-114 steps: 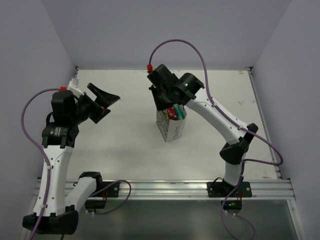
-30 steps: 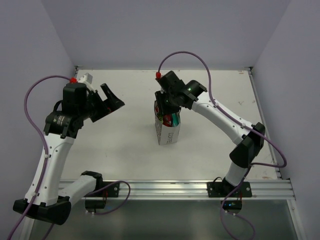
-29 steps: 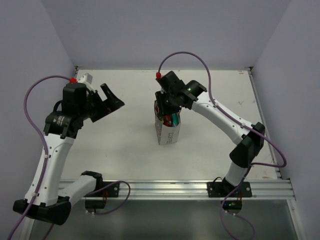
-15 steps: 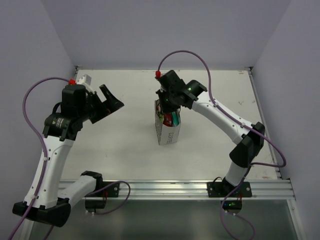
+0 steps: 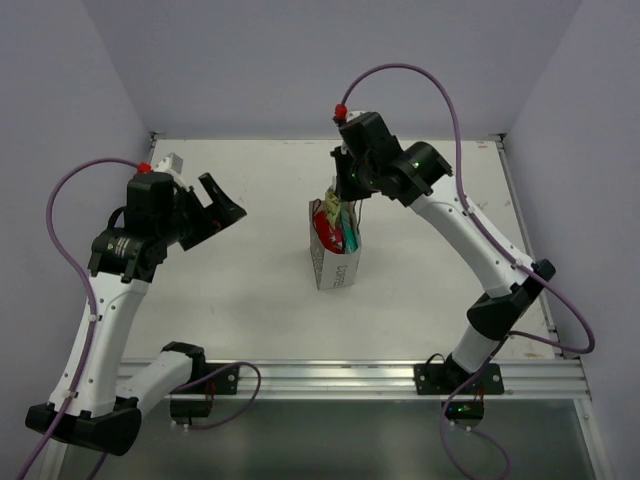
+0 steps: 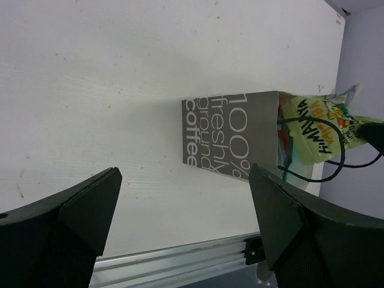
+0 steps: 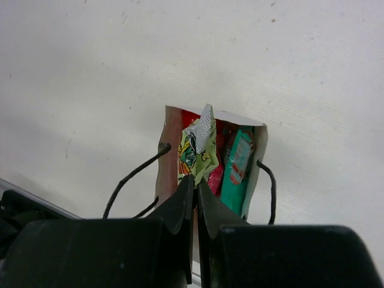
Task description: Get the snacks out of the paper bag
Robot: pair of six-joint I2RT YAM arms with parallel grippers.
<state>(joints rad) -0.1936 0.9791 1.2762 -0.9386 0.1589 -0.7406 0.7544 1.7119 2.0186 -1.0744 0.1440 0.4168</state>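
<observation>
Paper bag [image 6: 231, 135] side panel, white lettering "100% freshly ground coffee", read in left wrist view, yellow-green packet [image 6: 315, 126] at bag mouth, bold print not legible, teal packet [image 7: 237, 162] print unreadable

Your right gripper [image 7: 195, 183] has its fingers pinched together on the near edge of a yellow-green crinkly foil packet [image 7: 197, 150], over the open mouth of the grey-beige paper bag [image 7: 170, 129]. Inside you see a bright red foil packet [image 7: 216, 171] beside a teal foil packet [image 7: 237, 162]. Thin black loop handles [image 7: 129, 177] splay out either side.

The paper bag [image 5: 338, 268] stands upright (near the middle) on the white table [image 5: 230, 300].
</observation>
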